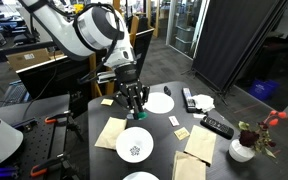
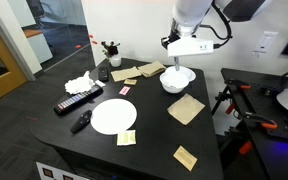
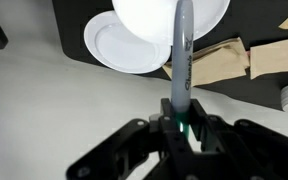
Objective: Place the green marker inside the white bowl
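Wrist view: tool point(image 3: 182, 128) at bottom centre, fingers pinched onto the green marker point(image 3: 181, 60) running up mid-frame, and in an exterior view it hangs just above the white bowl point(image 1: 134, 150), lower middle.

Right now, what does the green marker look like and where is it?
The thin green marker is pinched in the robot's hand, sticking straight out. Its smooth barrel looks greyish with dark print, green at the grip. Its far end hangs over the round white bowl; only the hand seems to touch it.
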Tool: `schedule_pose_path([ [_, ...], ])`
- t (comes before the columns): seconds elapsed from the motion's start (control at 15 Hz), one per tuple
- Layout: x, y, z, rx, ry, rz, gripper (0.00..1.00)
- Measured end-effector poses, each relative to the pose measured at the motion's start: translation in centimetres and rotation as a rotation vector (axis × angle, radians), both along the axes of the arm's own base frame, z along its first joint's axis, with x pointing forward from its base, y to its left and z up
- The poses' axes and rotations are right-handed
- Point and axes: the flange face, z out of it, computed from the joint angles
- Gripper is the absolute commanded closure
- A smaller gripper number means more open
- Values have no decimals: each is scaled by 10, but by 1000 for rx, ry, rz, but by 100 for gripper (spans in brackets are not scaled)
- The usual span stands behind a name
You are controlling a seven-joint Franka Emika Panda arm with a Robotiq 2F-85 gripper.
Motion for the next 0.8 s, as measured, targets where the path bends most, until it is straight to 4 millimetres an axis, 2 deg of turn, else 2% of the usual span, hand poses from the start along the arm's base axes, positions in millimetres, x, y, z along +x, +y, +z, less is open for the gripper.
schedule_pose_path([
  [0.4, -10, -7, -37, -47, -8, -129, 94],
  [0.8, -6, -13, -61, -91, 8, -182, 94],
])
